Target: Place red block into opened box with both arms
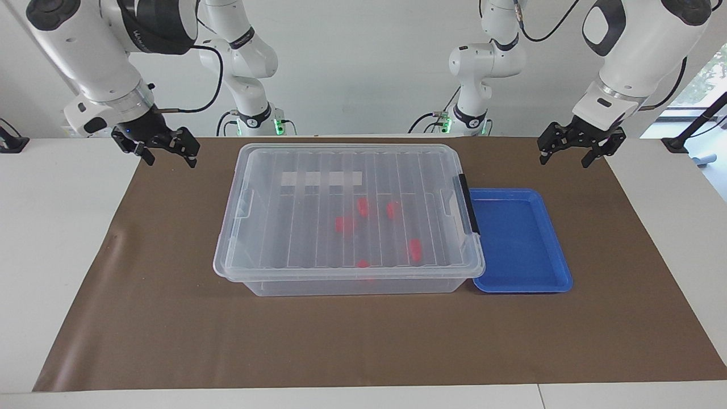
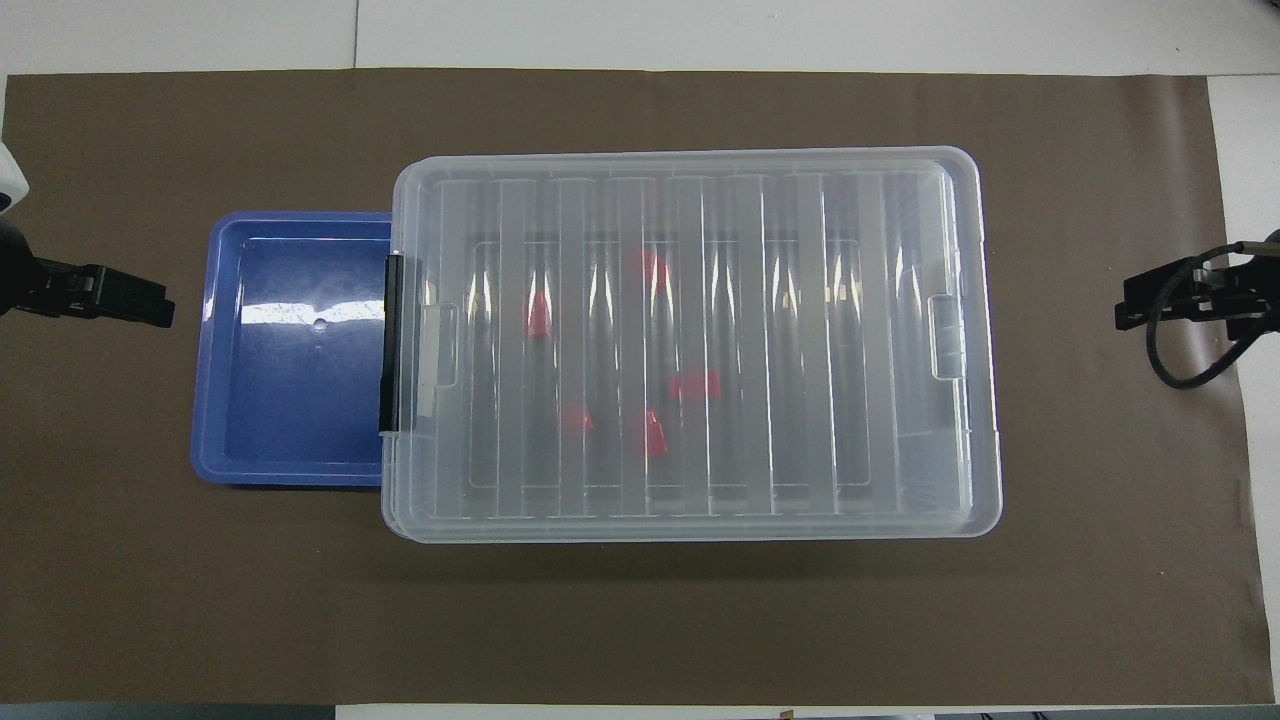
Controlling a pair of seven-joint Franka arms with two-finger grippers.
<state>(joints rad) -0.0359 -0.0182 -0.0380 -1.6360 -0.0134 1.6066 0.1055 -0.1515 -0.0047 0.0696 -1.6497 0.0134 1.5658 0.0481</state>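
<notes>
The clear box (image 1: 295, 170) stands mid-table on the brown mat with its ribbed lid lying on it. Several red blocks (image 1: 345, 223) lie inside and show through the lid (image 2: 695, 385). My right gripper (image 1: 170, 158) hangs open and holds nothing, over the mat's side edge at the right arm's end, well apart from the box; in the overhead view the right gripper (image 2: 1130, 305) shows at the frame's edge. My left gripper (image 1: 565, 158) hangs open and holds nothing, over the mat at the left arm's end; the overhead view catches the left gripper (image 2: 150, 300) beside the tray.
A shallow blue tray (image 1: 559, 272) sits against the box's black-latched end (image 1: 469, 204), toward the left arm's end. The brown mat (image 1: 170, 329) covers the white table, with bare mat between the box and the table edge farthest from the robots.
</notes>
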